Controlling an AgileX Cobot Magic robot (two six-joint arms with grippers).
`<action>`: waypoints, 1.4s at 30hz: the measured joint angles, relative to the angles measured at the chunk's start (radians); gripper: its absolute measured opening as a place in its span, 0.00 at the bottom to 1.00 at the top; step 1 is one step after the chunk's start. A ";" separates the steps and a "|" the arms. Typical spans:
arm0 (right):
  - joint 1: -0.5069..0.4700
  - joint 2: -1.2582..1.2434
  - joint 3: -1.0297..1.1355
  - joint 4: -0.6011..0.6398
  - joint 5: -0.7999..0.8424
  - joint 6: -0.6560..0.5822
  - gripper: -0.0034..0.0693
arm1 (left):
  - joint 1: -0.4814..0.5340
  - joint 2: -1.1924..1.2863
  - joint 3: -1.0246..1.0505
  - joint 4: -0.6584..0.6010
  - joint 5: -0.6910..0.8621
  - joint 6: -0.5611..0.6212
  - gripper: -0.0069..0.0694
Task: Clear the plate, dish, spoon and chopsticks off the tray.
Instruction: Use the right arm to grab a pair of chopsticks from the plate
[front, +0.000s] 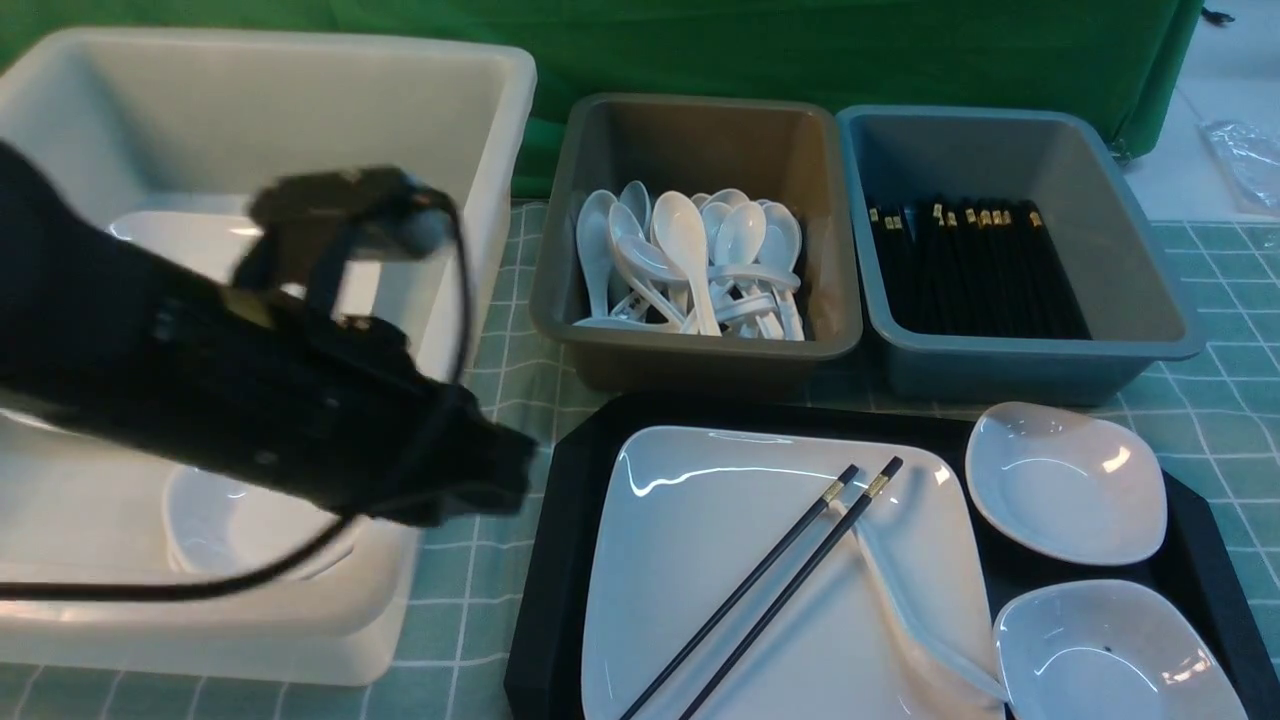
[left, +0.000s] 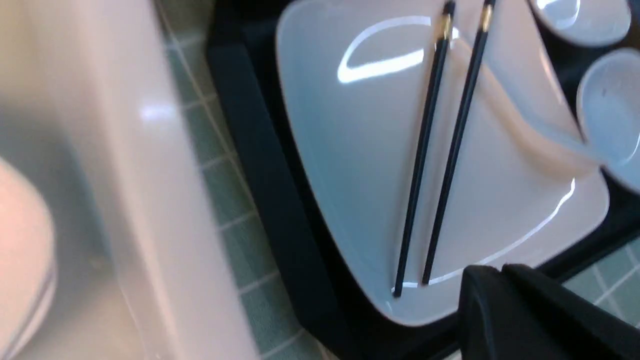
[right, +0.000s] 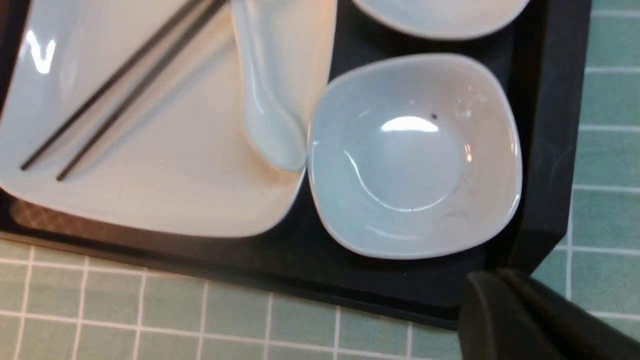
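The tray (front: 560, 520) lies at the near right of the surface (front: 500, 350), just in front of a grey tub (front: 700, 130) of spare spoons (front: 690, 265) and a blue tub (front: 1000, 150) of black sticks (front: 975, 265). The plate (front: 700, 540) fills the tray's left and middle. The chopsticks (front: 780, 575) lie side by side, slanting across the plate, with their gold-banded ends toward its far right corner. The spoon (front: 910, 600) lies on the plate along its right edge, its bowl at the near right corner touching the near dish (front: 1110, 650). That dish sits in the tray's near right corner. The far dish (front: 1065, 480) sits in the far right corner, just beside it and not touching.

A white tub (front: 300, 100) holding white crockery stands at the surface's left. The left end effector (front: 500, 475), blurred, is clenched on nothing above that tub's right wall, near the tray's left edge. The right end effector (right: 495, 290) shows only in its wrist view, clenched and empty by the tray's near right corner
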 joint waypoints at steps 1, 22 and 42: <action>0.000 0.003 -0.001 0.000 -0.002 -0.003 0.09 | -0.045 0.039 -0.022 0.042 0.014 -0.033 0.09; 0.021 0.154 -0.057 0.337 -0.029 -0.209 0.19 | -0.157 0.363 -0.444 0.173 0.263 -0.101 0.10; 0.569 0.926 -0.291 0.235 -0.398 0.149 0.92 | 0.167 -0.097 0.005 0.147 0.092 -0.164 0.11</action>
